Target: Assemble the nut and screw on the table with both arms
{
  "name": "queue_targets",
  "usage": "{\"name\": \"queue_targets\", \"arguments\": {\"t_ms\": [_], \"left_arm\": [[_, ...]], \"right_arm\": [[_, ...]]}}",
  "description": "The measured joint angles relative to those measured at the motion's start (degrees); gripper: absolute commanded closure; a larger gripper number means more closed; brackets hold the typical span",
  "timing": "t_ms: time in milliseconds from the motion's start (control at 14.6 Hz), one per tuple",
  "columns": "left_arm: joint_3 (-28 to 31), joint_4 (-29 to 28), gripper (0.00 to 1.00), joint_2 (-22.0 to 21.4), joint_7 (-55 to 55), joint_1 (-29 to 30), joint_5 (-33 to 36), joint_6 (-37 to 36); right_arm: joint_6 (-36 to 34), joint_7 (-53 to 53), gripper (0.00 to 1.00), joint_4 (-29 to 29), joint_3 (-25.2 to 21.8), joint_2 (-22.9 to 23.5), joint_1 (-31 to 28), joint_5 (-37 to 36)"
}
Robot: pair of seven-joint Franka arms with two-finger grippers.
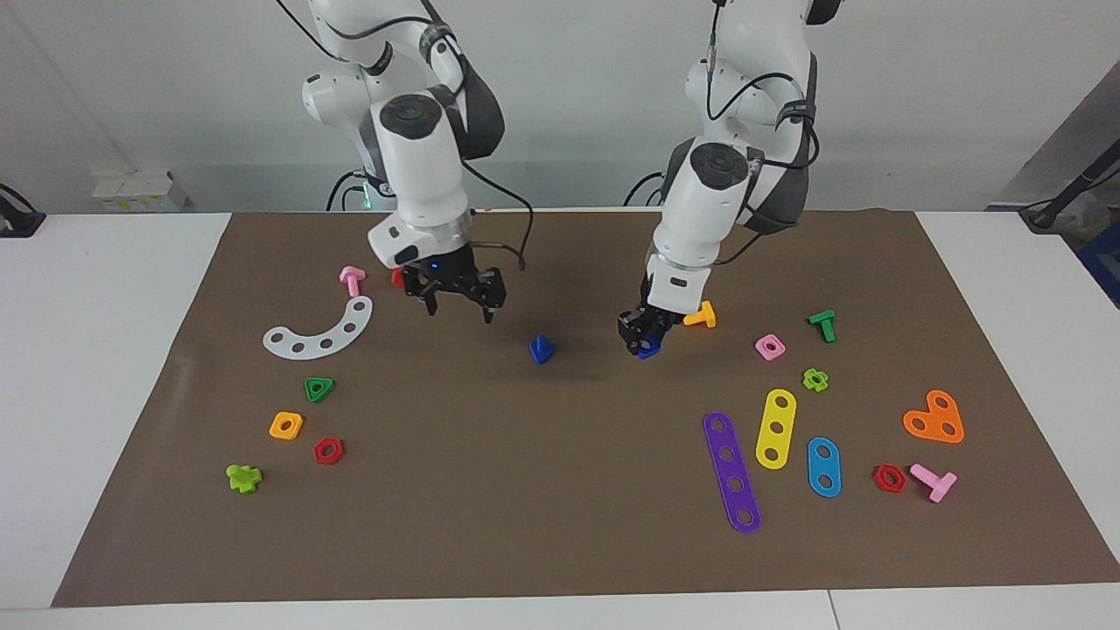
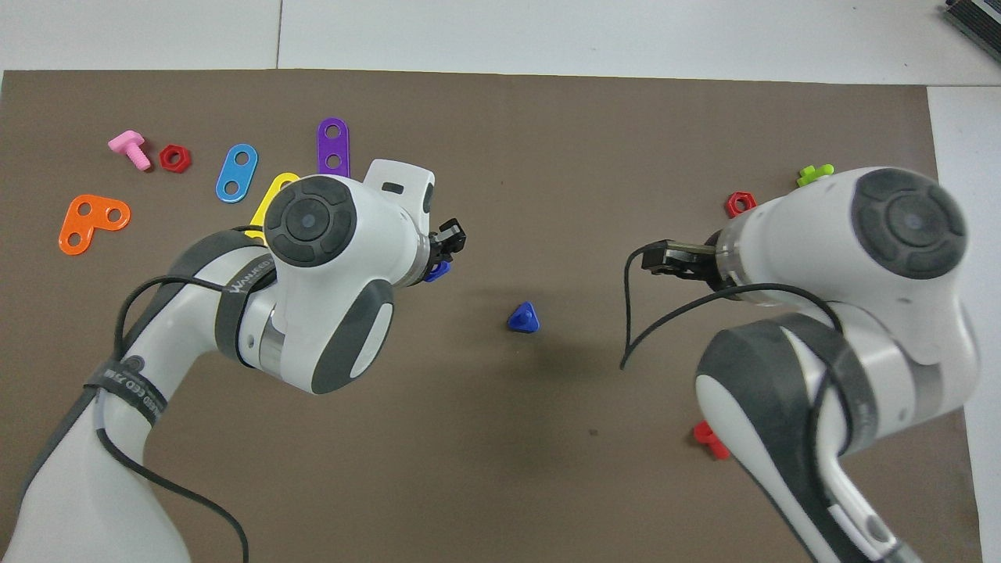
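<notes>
The blue nut (image 1: pixel 648 351) sits between the fingertips of my left gripper (image 1: pixel 641 339), which is shut on it above the brown mat (image 1: pixel 560 525); it peeks out under the wrist in the overhead view (image 2: pixel 439 271). The blue screw (image 1: pixel 542 349) lies alone mid-mat, head down, between the two grippers (image 2: pixel 523 318). My right gripper (image 1: pixel 460 308) hangs open and empty above the mat, toward the right arm's end from the screw (image 2: pixel 661 258).
An orange bolt (image 1: pixel 701 315) lies close beside the left gripper. A pink nut (image 1: pixel 770 347), green bolt (image 1: pixel 822 325) and coloured strips (image 1: pixel 731 472) lie toward the left arm's end. A white curved strip (image 1: pixel 319 332), pink bolt (image 1: pixel 352 280) and green nut (image 1: pixel 319 388) lie toward the right arm's end.
</notes>
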Motion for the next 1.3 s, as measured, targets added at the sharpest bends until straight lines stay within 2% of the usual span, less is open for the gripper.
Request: {"name": "queue_targets", "arguments": {"t_ms": [206, 411, 754, 1029, 1303], "left_arm": [[0.0, 0.1, 1.00, 2.2, -0.7, -3.6, -2.1, 1.6], [-0.1, 1.1, 1.00, 5.2, -0.9, -6.2, -2.8, 2.5], [-0.1, 2.1, 1.00, 6.8, -1.0, -9.2, -3.8, 2.8], [-0.1, 2.2, 1.00, 7.6, -1.1, -10.3, -4.0, 3.0], [0.0, 2.3, 1.00, 9.3, -1.1, -10.3, -4.0, 5.0]], "right_arm": [[-1.4, -9.2, 0.00, 0.0, -0.4, -3.0, -6.7, 0.0], [-5.5, -14.2, 0.00, 3.8, -0.5, -3.2, -10.0, 0.0], [-13.1, -18.9, 0.00, 12.5, -0.5, -2.7, -11.9, 0.0], [-17.6, -19.0, 0.00, 16.2, -0.5, -1.4, -12.1, 0.0], [-20.4, -19.0, 0.00, 16.7, -0.2, -0.6, -12.0, 0.0]]}}
